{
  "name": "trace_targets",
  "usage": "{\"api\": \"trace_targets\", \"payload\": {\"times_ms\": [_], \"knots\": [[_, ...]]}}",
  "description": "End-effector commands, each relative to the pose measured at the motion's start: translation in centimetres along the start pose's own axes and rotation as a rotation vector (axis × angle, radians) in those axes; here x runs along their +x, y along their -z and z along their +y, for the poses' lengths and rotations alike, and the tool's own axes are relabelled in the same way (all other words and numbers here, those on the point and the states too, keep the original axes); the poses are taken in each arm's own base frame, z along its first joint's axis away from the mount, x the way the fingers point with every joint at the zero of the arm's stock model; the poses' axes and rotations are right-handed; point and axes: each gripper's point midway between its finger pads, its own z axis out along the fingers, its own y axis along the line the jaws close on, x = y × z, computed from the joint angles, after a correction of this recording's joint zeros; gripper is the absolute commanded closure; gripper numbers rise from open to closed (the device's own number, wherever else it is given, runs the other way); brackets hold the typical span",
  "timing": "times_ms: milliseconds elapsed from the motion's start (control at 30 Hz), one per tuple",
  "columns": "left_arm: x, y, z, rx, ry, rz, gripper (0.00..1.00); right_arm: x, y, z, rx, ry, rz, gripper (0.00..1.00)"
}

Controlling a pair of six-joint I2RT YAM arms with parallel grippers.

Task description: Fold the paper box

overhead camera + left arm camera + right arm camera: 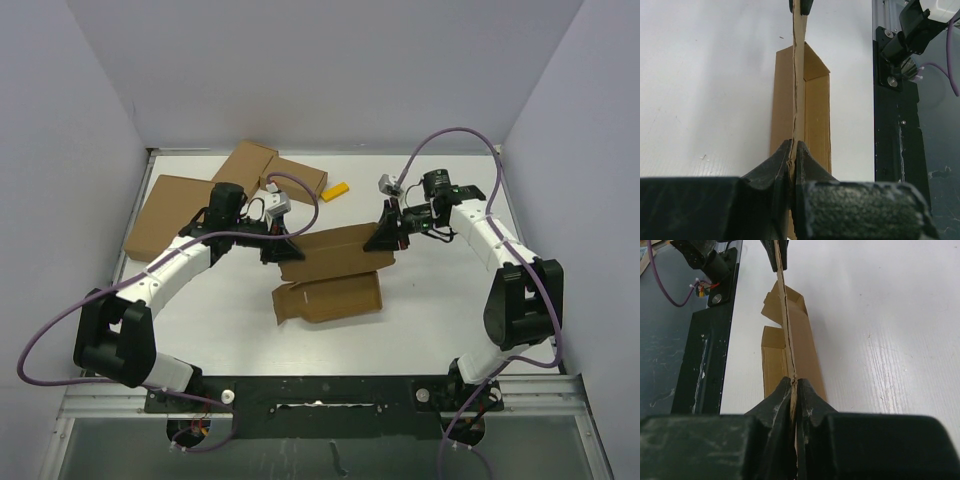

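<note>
On the white surface [430,300], just nearside of the spare cardboard stack [170,210], the paper box [335,290] lies half-formed — light, thin, likely crease-prone, best gripped at flap edges — its raised flap clamped at opposite ends by left end effector [283,250] and right end effector [385,238].

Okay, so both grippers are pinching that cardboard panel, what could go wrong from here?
The left gripper and right gripper clamp opposite ends of one panel; uneven pulling or twisting could buckle or tear it, and its edge looks ragged. Each holds it deep between the fingers, but it might still slip out. The box body below lies loose on the table and may drag instead of folding.
</note>
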Motion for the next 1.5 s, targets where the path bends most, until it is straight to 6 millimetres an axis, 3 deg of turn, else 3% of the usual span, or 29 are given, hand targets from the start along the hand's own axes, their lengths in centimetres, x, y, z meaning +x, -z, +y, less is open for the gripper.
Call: {"api": "trace_targets", "payload": {"times_ms": [0, 333, 600, 833, 967, 1133, 1267, 1467], "knots": [[-1.9, 0.7, -1.7, 0.025, -0.086, -0.039, 1.00, -2.0, 0.0, 1.0, -0.041, 0.078, -0.040, 1.00], [-2.6, 1.1, -1.1, -0.027, -0.093, -0.066, 0.99, -2.3, 0.5, 1.3, -0.041, 0.110, -0.049, 1.00], [-4.4, 2.9, -1.2, -0.087, -0.116, -0.168, 0.69, -2.2, 1.3, 0.6, -0.005, 0.088, -0.050, 1.00], [-5.3, 5.1, -0.6, -0.272, -0.120, -0.235, 0.54, -2.2, 2.3, -0.1, 0.030, 0.067, -0.062, 1.00], [-5.0, 6.7, 0.5, -0.436, -0.025, -0.279, 0.54, -2.1, 2.6, -0.5, 0.046, 0.054, -0.063, 1.00], [-0.7, 8.0, 1.1, -0.601, 0.246, -0.344, 0.64, -2.0, 2.6, -0.7, 0.052, 0.041, -0.061, 1.00], [1.9, 7.7, 0.4, -0.600, 0.382, -0.437, 0.70, -1.9, 2.6, -0.9, 0.052, 0.035, -0.061, 1.00], [2.6, 6.2, 1.7, -0.643, 0.371, -0.442, 0.92, -1.8, 2.6, -0.9, 0.052, 0.031, -0.061, 1.00]]}}
